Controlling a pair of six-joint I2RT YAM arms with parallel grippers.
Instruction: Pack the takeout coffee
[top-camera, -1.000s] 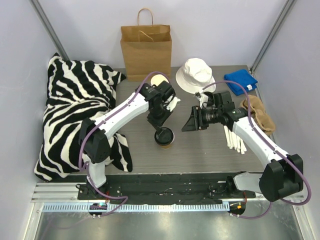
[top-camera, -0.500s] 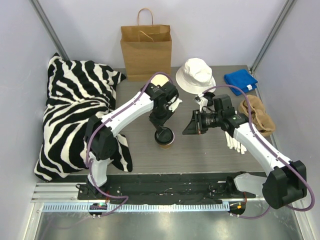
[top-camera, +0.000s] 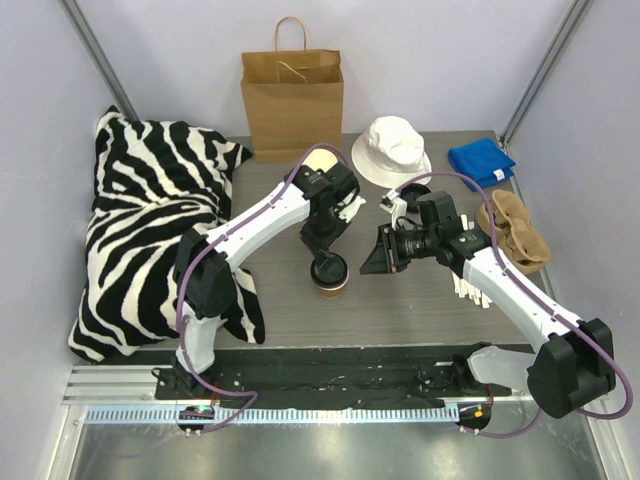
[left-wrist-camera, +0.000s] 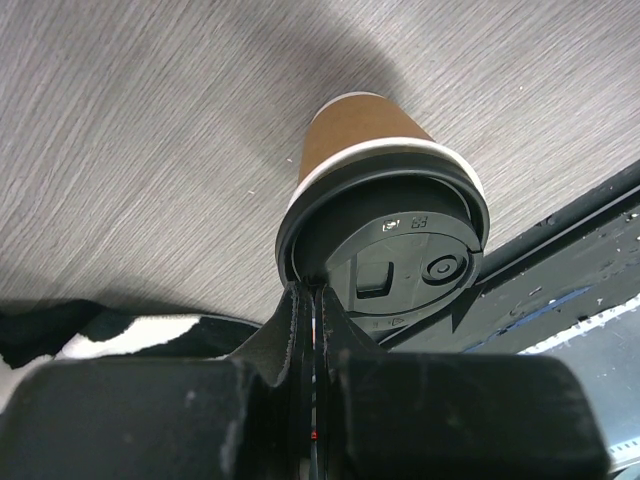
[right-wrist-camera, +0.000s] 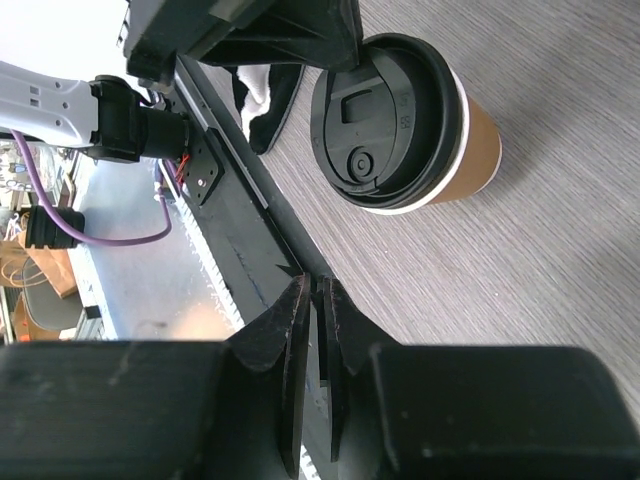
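Note:
The takeout coffee (top-camera: 331, 277) is a kraft-brown paper cup with a cream rim and a black lid. It stands upright on the grey wood-grain table, near the middle. My left gripper (top-camera: 323, 259) is shut and sits right over the cup. In the left wrist view its tips (left-wrist-camera: 313, 292) touch the edge of the lid (left-wrist-camera: 400, 250). My right gripper (top-camera: 370, 263) is shut and empty, a short way right of the cup. In the right wrist view its tips (right-wrist-camera: 316, 285) stand apart from the cup (right-wrist-camera: 405, 120).
A brown paper bag (top-camera: 292, 100) stands upright at the back. A lidless paper cup (top-camera: 318, 158) peeks from behind the left arm. A white bucket hat (top-camera: 392, 148), blue cloth (top-camera: 481, 160), brown pulp carrier (top-camera: 516, 228) and white sticks (top-camera: 468, 283) lie to the right. A zebra blanket (top-camera: 150, 230) lies to the left.
My right gripper has moved left, closer to the cup. My left gripper has shifted slightly over the lid. The cup has stayed in place.

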